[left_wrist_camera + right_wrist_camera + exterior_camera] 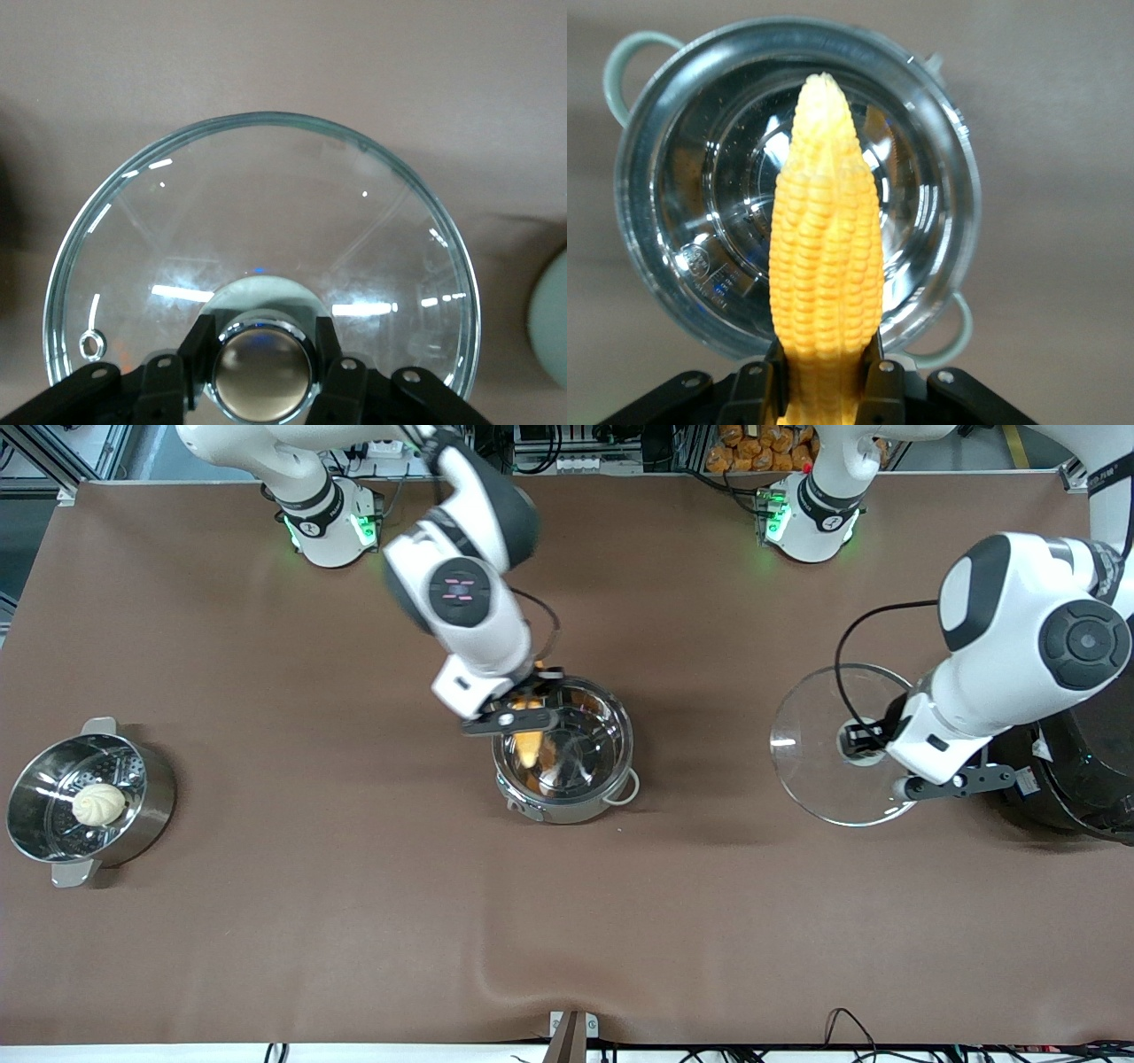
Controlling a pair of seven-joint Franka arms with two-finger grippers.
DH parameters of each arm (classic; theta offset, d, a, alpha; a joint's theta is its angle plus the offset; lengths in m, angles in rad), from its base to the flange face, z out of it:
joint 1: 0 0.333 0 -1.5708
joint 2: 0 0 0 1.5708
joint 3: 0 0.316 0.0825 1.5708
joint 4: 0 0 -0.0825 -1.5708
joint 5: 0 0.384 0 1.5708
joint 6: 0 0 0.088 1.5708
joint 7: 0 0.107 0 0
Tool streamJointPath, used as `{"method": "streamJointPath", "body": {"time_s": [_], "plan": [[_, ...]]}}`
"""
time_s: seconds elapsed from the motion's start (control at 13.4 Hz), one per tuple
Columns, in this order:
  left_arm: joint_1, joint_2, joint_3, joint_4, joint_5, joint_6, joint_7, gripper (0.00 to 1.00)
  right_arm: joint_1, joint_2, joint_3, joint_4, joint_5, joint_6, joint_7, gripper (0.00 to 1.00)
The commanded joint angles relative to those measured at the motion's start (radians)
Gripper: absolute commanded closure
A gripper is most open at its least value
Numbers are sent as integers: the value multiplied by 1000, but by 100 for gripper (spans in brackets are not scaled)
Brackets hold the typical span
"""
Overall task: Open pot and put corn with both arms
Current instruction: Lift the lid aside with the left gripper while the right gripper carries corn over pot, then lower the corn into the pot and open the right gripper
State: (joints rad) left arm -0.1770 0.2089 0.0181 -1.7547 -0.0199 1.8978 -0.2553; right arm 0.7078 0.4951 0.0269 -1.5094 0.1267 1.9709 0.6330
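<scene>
Black, matte fingers of the right claw [824,381] clamp the thick end of the corn [826,248], a tapered cob of knobbly yellow-orange kernels in neat rows, paling toward its blunt tip. The cob hangs over the open mouth of the pot [564,751], tip pointing down into the bowl. In the right wrist view the pot [700,266] is a round, mirror-bright steel vessel with a rolled rim and two thin wire loop handles, one at about 10 o'clock and one at about 5 o'clock on its rim; its polished floor reflects streaks of light. In the front view the right claw [523,717] sits over the 10 o'clock edge of the pot, which stands mid-bench on the brown, matte bench [354,921].

The left claw [264,372] pinches the small, smooth, coppery knob [264,370] of the lid [266,230], a clear glass disc with a thin metal band around its edge and a small vent ring near the rim. The left claw [864,742] holds the lid [811,735] level over bare bench toward the left arm's end, well apart from the pot.

A black rounded cooker [1085,779] stands beside the lid. At the right arm's end stands a steel steamer pot [84,802] with flat tab handles and a perforated insert, a pleated white bun [98,804] lying in it.
</scene>
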Motion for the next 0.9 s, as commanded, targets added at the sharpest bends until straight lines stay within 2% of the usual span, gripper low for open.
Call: {"method": "streamJointPath", "body": {"time_s": [0.0,0.07,0.15,0.22,0.37,0.6,0.82], "plan": [[24,-149,-10,-256,4,172,50,100,15,110,-16,106,-19,64,87,92],[34,-169,-10,-311,6,217,74,100,27,149,-15,130,-22,121,149,91],[59,-178,-12,-351,6,254,86,100,33,158,-16,135,-25,146,163,85],[68,-180,-12,-391,6,294,91,100,26,157,-16,135,-25,145,163,66],[71,-198,-9,-481,14,393,96,100,18,146,-16,135,-25,138,163,0],[135,-203,-13,-557,77,477,117,100,-25,108,-16,136,-24,82,128,0],[172,-203,-13,-624,77,559,166,100,-92,19,-16,133,-19,-80,41,0]]}}
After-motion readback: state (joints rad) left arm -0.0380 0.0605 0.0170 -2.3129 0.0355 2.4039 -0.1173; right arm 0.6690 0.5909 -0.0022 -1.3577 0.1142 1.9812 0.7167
